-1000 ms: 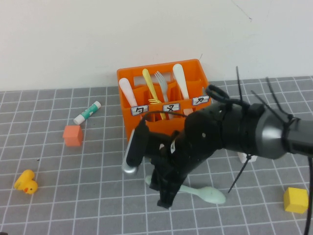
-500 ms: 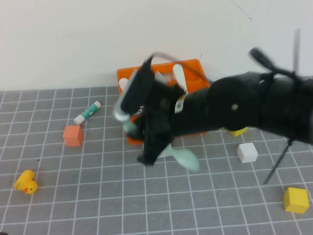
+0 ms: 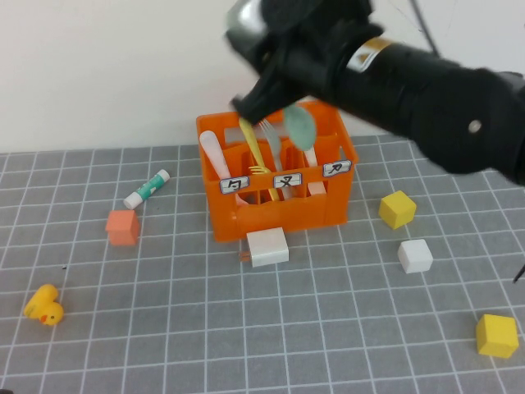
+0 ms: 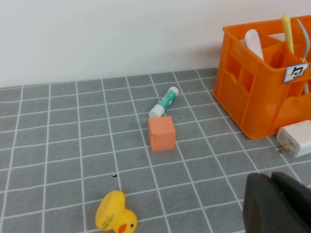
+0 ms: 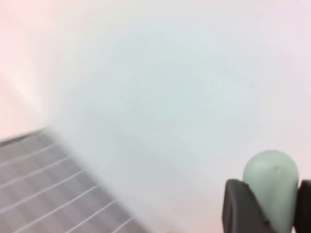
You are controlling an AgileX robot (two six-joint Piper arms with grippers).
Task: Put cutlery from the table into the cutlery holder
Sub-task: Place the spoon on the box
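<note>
Grey gridded desk [image 3: 164, 328]: bears everything listed below.

My right arm [image 3: 426, 82]: black, entering from 2 o'clock, raised above the crate.

Orange cutlery holder [image 3: 279, 209]: at 12 o'clock on the desk, against the white wall. Contents: yellow fork [image 3: 254, 152] and grey fork [image 3: 273, 144] upright in the middle compartments; one white spoon [image 3: 212, 154] at its left end, another [image 3: 310, 156] at its right, partly hidden by the held spoon.

My right gripper [image 5: 265, 206]: in the air above the crate's rear, clamped on the mint-green spoon [image 3: 299, 125]; the bowl hangs above the crate's right half, not yet in any compartment. In the right wrist view the spoon's rounded end stands between my dark fingers [image 5: 238, 206].

My left gripper [image 4: 279, 201]: parked well above the desk at 7 o'clock, off the high view, pressed together and empty.

Loose items:
- white charger block [image 3: 267, 246], just in front of the crate;
- yellow cube [image 3: 496, 335] at 4 o'clock;
- yellow cube [image 3: 397, 208], right of the crate;
- white cube [image 3: 415, 255], near it;
- orange cube [image 3: 122, 227] at 9 o'clock;
- glue stick [image 3: 146, 189], lying beyond the orange cube;
- yellow duck [image 3: 43, 305] at 8 o'clock.
</note>
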